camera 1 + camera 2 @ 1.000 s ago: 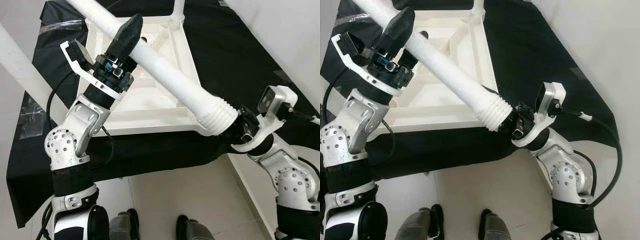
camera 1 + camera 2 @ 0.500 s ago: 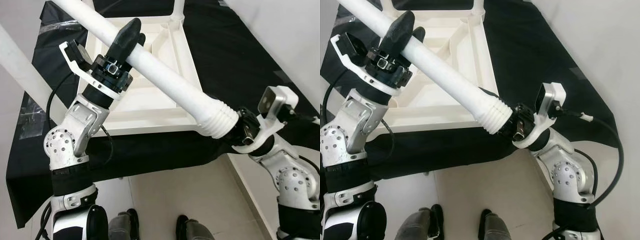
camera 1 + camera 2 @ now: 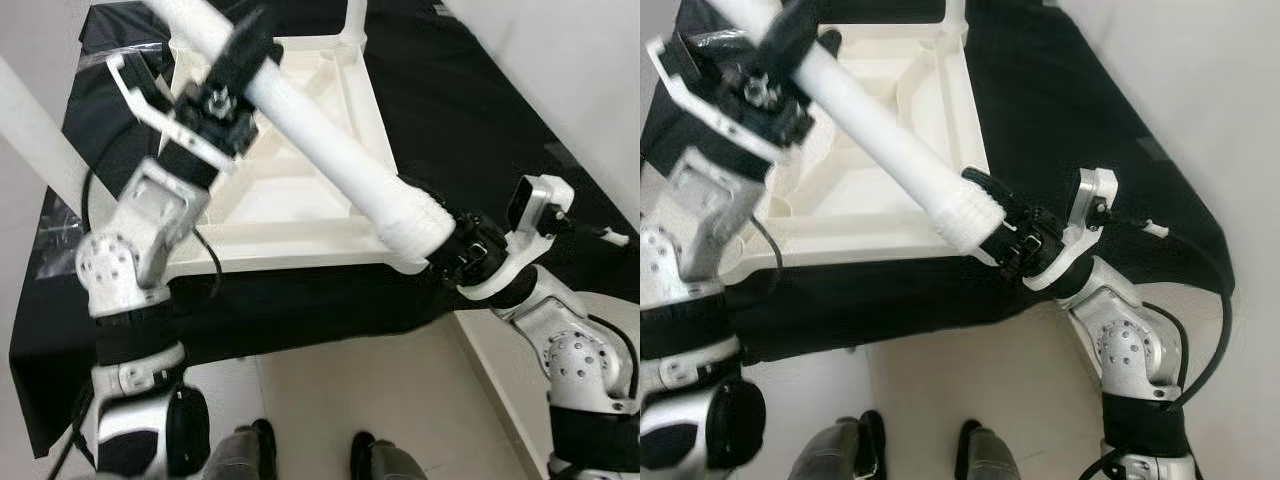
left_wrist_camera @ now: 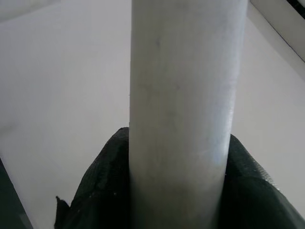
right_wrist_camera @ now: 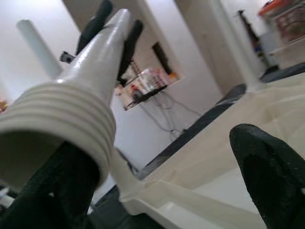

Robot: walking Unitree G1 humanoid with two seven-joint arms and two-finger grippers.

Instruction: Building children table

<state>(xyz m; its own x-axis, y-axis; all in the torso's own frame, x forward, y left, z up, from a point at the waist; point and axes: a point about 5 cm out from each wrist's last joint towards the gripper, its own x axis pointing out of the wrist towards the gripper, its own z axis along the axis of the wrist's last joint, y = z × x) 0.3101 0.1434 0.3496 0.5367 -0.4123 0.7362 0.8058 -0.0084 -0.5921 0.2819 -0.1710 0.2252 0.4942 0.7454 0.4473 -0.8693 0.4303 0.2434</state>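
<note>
A white table leg [image 3: 320, 130] runs slantwise over the upturned white tabletop [image 3: 300, 242]. My left gripper [image 3: 252, 35] is shut on the leg's upper part; in the left wrist view the leg [image 4: 181, 95] sits between the black fingers [image 4: 97, 191]. The leg's ribbed screw end [image 3: 410, 225] hangs over the tabletop's near right corner. My right gripper [image 3: 995, 225] stands open at that end. In the right wrist view the ribbed end [image 5: 57, 119] rests against one finger while the other finger [image 5: 267, 167] is well apart from it.
The tabletop lies on a black cloth [image 3: 460, 110] over a table. Another leg [image 3: 355, 18] stands at its far corner. A white tube [image 3: 35, 125] crosses at the left. A pale wall [image 3: 560, 60] is on the right, tiled floor [image 3: 380, 400] and my feet below.
My left arm has lifted and swung the leg, so its ribbed end has shifted left toward the tabletop's corner. The right gripper's fingers now stand apart beside that end.
</note>
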